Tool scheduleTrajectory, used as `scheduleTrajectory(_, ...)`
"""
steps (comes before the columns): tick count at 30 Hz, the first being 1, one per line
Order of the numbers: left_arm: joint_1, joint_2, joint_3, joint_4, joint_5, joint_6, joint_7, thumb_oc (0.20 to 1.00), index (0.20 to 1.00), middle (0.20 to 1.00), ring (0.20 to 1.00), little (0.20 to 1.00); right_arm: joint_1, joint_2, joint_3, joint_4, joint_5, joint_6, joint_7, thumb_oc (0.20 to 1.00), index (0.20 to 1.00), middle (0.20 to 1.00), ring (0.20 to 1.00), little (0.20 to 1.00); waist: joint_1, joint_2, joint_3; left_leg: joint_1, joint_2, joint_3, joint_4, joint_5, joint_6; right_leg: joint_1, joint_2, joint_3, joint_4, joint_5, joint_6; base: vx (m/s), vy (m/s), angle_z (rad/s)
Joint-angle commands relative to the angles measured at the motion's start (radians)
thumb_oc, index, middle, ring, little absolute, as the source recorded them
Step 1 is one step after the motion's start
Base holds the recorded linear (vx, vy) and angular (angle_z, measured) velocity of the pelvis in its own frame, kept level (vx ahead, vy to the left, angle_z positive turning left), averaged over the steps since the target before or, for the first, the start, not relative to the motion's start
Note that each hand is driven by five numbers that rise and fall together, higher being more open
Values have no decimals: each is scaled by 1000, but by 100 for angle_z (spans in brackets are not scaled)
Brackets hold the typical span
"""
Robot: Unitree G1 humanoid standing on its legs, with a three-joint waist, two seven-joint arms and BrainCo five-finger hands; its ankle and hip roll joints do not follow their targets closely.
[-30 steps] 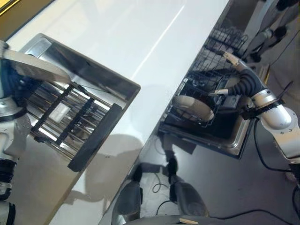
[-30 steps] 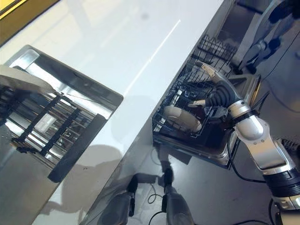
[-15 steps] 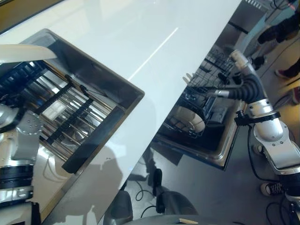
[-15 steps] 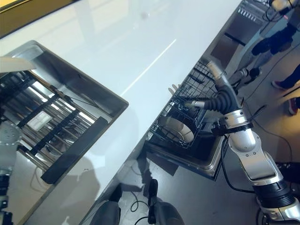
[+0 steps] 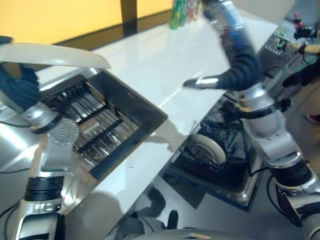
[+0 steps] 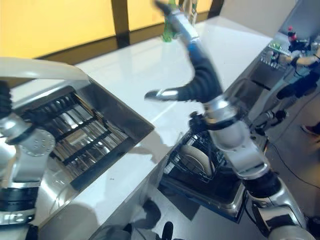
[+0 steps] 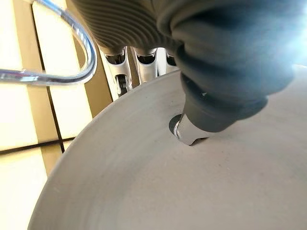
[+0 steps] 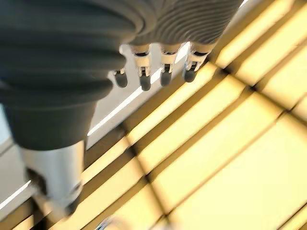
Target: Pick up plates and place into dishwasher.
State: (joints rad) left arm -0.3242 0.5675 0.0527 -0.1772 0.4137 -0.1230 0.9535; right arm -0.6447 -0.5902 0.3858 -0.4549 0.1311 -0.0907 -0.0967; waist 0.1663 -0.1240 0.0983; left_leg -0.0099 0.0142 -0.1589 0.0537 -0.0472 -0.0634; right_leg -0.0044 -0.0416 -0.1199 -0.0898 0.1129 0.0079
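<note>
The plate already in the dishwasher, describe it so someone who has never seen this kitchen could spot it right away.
Find the long white counter; below its near edge an open dishwasher has its dark wire rack pulled out. The plate in the rack stands on edge, round and pale with a darker centre, unlike the plate that the left hand holds over the sink.

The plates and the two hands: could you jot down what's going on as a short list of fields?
left hand: thumb pressed on the underside of a plate, fingers over its rim
held plate: pale, lifted above the sink
right hand: raised over the white counter, fingers straight, holding nothing
dishwasher rack: pulled out below the counter edge
plate in rack: one pale plate on edge
</note>
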Motion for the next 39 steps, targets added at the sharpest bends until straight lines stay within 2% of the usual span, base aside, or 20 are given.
scheduleTrajectory(1,-24,-16,-58,-48,-54,-53,-99,200,200,200,200,200,-56,48,42,-49,54,58,27,1000,1000,1000,1000,1000,46,17,-98,14,-38,-86,-130,92,60,57,-30,-25,119,-140,43,11,-108,31)
scheduleTrajectory(5,-21,-63,-129,-110,-122,-69,-221,200,200,200,200,200,-111,88,94,-27,26,110,0,1000,1000,1000,1000,1000,82,10,-95,13,-47,-126,-128,97,55,75,-28,-59,111,-141,40,-26,-97,33)
scheduleTrajectory(9,10,-73,-165,-185,-210,-94,-323,200,200,200,200,200,-132,99,98,-45,-3,151,-36,1000,1000,1000,1000,1000,111,10,-88,3,-57,-158,-129,106,52,83,-26,-83,97,-133,42,-43,-75,27)
scheduleTrajectory(14,15,-74,-195,-230,-244,-118,-359,200,200,200,200,200,-138,115,121,-36,-148,232,-62,1000,1000,1000,1000,1000,128,17,-83,-6,-66,-178,-129,118,54,88,-30,-105,92,-126,45,-41,-31,18)
scheduleTrajectory(16,19,-68,-196,-253,-246,-119,-361,200,200,200,200,200,-132,104,122,-28,-255,288,-72,1000,1000,1000,1000,1000,130,19,-82,-8,-68,-183,-130,120,54,89,-30,-109,90,-124,46,-35,-24,14)
scheduleTrajectory(18,25,-61,-188,-267,-242,-118,-356,200,200,200,200,200,-121,79,115,-28,-297,339,-60,1000,1000,1000,1000,1000,125,20,-81,-10,-68,-186,-131,120,54,88,-31,-109,89,-123,49,-42,-20,16)
scheduleTrajectory(19,25,-56,-188,-272,-245,-109,-352,200,200,200,200,200,-112,64,113,-31,-302,363,-53,906,906,906,906,906,122,21,-82,-11,-68,-185,-131,121,54,87,-31,-107,89,-122,50,-39,-15,8)
scheduleTrajectory(20,26,-52,-186,-272,-247,-105,-350,200,200,200,200,200,-104,53,108,-33,-306,379,-36,589,589,589,589,589,119,22,-81,-11,-68,-184,-131,121,54,86,-31,-105,89,-122,50,0,0,0)
scheduleTrajectory(21,28,-45,-180,-270,-243,-102,-348,200,200,200,200,200,-89,36,105,-33,-303,407,7,485,485,485,485,485,111,22,-80,-11,-68,-182,-131,121,54,85,-31,-100,90,-120,53,0,0,0)
scheduleTrajectory(22,29,-41,-178,-269,-233,-103,-346,200,200,200,200,200,-79,21,108,-40,-290,422,24,595,595,595,595,595,107,21,-79,-10,-68,-182,-132,121,54,84,-30,-96,89,-120,54,0,0,0)
scheduleTrajectory(23,30,-37,-176,-271,-228,-101,-347,200,200,200,200,200,-68,3,106,-49,-267,437,29,837,837,837,837,837,103,21,-79,-9,-67,-180,-132,120,54,84,-30,-93,89,-119,54,-16,-4,-3)
scheduleTrajectory(24,31,-34,-178,-271,-227,-98,-343,200,200,200,200,200,-56,-9,102,-54,-247,435,16,827,827,827,827,827,98,21,-78,-8,-65,-177,-132,120,54,84,-30,-90,90,-119,55,-9,-2,-3)
scheduleTrajectory(25,32,-31,-178,-272,-225,-95,-337,200,200,200,200,200,-47,-19,95,-57,-224,432,2,558,558,558,558,558,95,20,-77,-6,-64,-174,-132,120,54,85,-30,-89,91,-118,55,-4,0,-3)
scheduleTrajectory(26,31,-28,-176,-271,-218,-95,-331,200,200,200,200,200,-41,-23,89,-57,-213,436,8,495,495,495,495,495,92,20,-78,-5,-64,-173,-132,119,54,85,-30,-88,91,-116,55,0,0,0)
scheduleTrajectory(27,32,-27,-175,-269,-212,-94,-327,200,200,200,200,200,-33,-19,83,-55,-217,453,26,470,470,470,470,470,89,21,-79,-3,-65,-172,-133,119,54,86,-29,-85,92,-114,55,0,0,0)
scheduleTrajectory(28,33,-28,-175,-267,-208,-93,-326,200,200,200,200,200,-28,-18,82,-54,-235,468,37,511,511,511,511,511,88,22,-79,-1,-65,-172,-134,119,54,87,-29,-84,92,-114,54,0,0,0)
scheduleTrajectory(30,33,-28,-175,-270,-202,-84,-325,200,200,200,200,200,-25,-20,82,-56,-231,479,48,464,464,464,464,464,86,22,-79,1,-65,-172,-134,118,55,89,-29,-82,92,-115,54,-2,4,-5)
scheduleTrajectory(31,33,-26,-176,-268,-204,-81,-328,200,200,200,200,200,-24,-22,83,-56,-196,473,74,200,200,200,200,200,84,20,-80,2,-65,-173,-134,118,55,90,-28,-80,92,-115,54,-4,-3,-7)
scheduleTrajectory(34,35,-24,-172,-260,-211,-94,-332,200,200,200,200,200,-27,-32,92,-59,-166,472,124,200,200,200,200,200,85,16,-83,3,-67,-175,-135,118,55,90,-28,-78,91,-112,54,3,0,-5)
scheduleTrajectory(39,33,-45,-188,-255,-218,-111,-349,200,200,200,200,200,-59,12,114,-23,-29,458,81,200,200,200,200,200,99,9,-86,6,-68,-186,-135,120,56,98,-28,-85,86,-111,50,6,0,0)
